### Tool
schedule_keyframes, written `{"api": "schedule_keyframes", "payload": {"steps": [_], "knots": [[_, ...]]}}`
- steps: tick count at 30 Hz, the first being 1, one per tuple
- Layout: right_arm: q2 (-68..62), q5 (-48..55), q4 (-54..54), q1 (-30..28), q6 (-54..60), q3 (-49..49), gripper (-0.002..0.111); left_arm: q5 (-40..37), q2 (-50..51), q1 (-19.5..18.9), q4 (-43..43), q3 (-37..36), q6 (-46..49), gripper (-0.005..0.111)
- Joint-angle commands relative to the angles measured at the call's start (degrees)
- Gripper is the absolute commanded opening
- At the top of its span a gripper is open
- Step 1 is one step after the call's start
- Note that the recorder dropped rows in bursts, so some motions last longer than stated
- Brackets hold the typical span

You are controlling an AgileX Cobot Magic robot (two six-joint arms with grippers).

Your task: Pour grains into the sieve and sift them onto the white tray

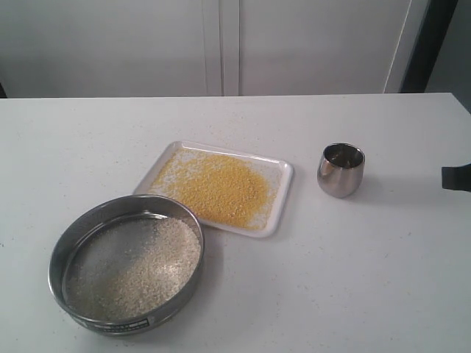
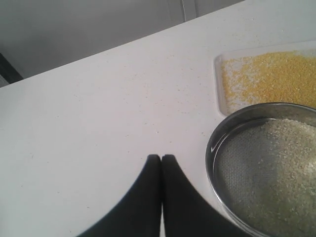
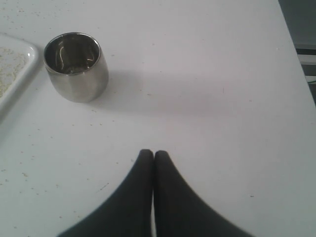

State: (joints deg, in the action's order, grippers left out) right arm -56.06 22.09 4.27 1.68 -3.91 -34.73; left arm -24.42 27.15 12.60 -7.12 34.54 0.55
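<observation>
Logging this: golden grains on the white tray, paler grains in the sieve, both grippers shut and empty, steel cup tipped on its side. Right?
Not quite: the steel cup stands upright, mouth up, as the right wrist view shows. The rest holds: golden grains on the white tray, paler grains in the sieve, left gripper and right gripper shut and empty.

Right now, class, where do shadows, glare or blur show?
Exterior view: even light, reflections on the steel cup. Right wrist view: the cup casts a soft shadow; right gripper a dark silhouette. Left wrist view: the sieve rim glints.
</observation>
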Motion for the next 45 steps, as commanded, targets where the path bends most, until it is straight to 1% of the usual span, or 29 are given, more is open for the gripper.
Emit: {"api": "schedule_keyframes", "payload": {"steps": [1,4,12,17,20,24,27,34,38,41,45], "knots": [[0.49,-0.45,0.02,-0.55,0.21,0.17,0.000,2.50,-4.29,0.10,-0.14,-5.82,-0.55,0.000],[0.49,-0.45,0.02,-0.55,0.21,0.17,0.000,4.23,-7.64,-0.36,-0.14,-10.23,-0.55,0.000],[0.49,-0.45,0.02,-0.55,0.21,0.17,0.000,5.37,-18.19,-7.87,3.63,-19.51,-0.55,0.000],[0.49,-0.45,0.02,-0.55,0.21,0.17,0.000,7.52,-23.30,-11.26,6.62,-24.94,-0.55,0.000],[0.49,-0.45,0.02,-0.55,0.21,0.17,0.000,10.50,-24.70,-11.66,6.64,-26.62,-0.55,0.000],[0.49,-0.45,0.02,-0.55,0.21,0.17,0.000,11.55,-25.67,-11.91,6.64,-28.50,-0.55,0.000],[0.49,-0.45,0.02,-0.55,0.21,0.17,0.000,13.88,-25.80,-11.91,6.64,-30.00,-0.55,0.000],[0.49,-0.45,0.02,-0.55,0.21,0.17,0.000,15.50,-27.15,-11.91,7.12,-33.54,-0.55,0.000],[0.49,-0.45,0.02,-0.55,0.21,0.17,0.000,15.49,-27.15,-11.91,8.60,-34.54,-1.21,0.000],[0.49,-0.45,0.02,-0.55,0.21,0.17,0.000,10.95,-27.15,-11.91,8.60,-34.54,-1.34,0.000],[0.49,-0.45,0.02,-0.55,0.21,0.17,0.000,10.94,-27.15,-11.91,8.60,-34.54,-0.07,0.000]]}}
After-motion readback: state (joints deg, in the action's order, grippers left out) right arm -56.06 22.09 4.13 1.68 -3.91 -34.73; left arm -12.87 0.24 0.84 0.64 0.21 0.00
